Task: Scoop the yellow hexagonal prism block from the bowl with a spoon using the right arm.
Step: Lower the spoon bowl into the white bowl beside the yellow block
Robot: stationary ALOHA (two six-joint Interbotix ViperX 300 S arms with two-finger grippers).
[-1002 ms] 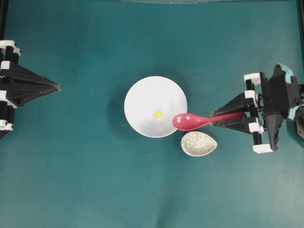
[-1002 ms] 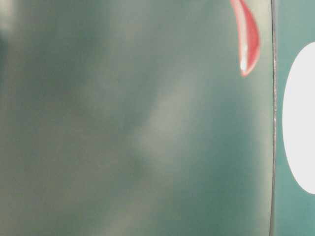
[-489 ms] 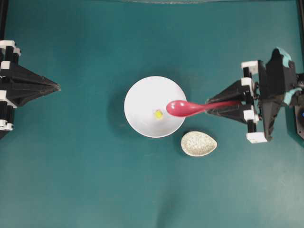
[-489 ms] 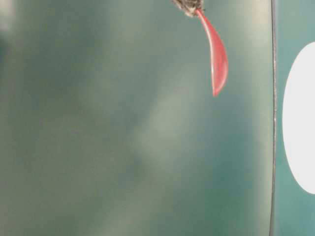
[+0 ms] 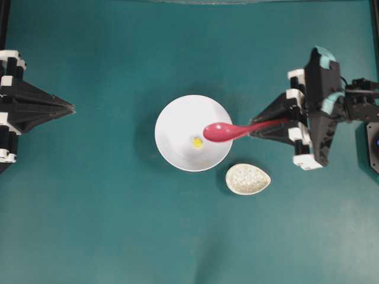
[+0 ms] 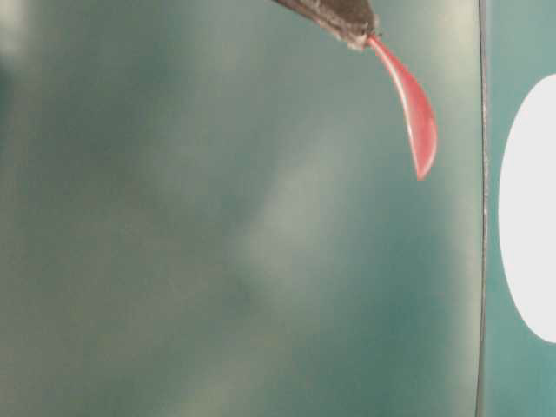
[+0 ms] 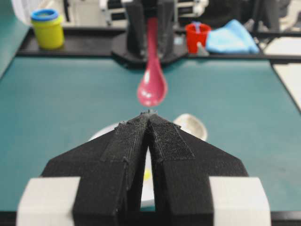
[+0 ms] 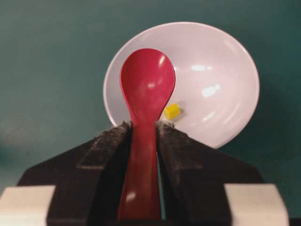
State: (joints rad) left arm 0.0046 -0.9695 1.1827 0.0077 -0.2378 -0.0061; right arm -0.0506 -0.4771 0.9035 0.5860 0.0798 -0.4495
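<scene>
The white bowl (image 5: 177, 121) sits mid-table with the tiny yellow block (image 5: 197, 142) inside it. My right gripper (image 5: 253, 129), with teal tape, is shut on the handle of the pink-red spoon (image 5: 220, 131); the scoop hangs over the bowl's right part, just right of and above the block. In the right wrist view the spoon (image 8: 146, 84) points into the bowl (image 8: 221, 56) with the block (image 8: 172, 111) just right of its neck, between the gripper (image 8: 143, 126) tips. My left gripper (image 5: 72, 108) is shut and empty at the far left, also seen in its wrist view (image 7: 149, 114).
A small speckled beige spoon rest (image 5: 247, 178) lies just below-right of the bowl. In the left wrist view a yellow tub (image 7: 47, 28), a red cup (image 7: 196, 36) and a blue cloth (image 7: 233, 37) sit beyond the table's far edge.
My right gripper has swung the spoon up from beside the spoon rest and carried it left over the bowl, so the scoop now hangs near the block. The left arm has not moved.
</scene>
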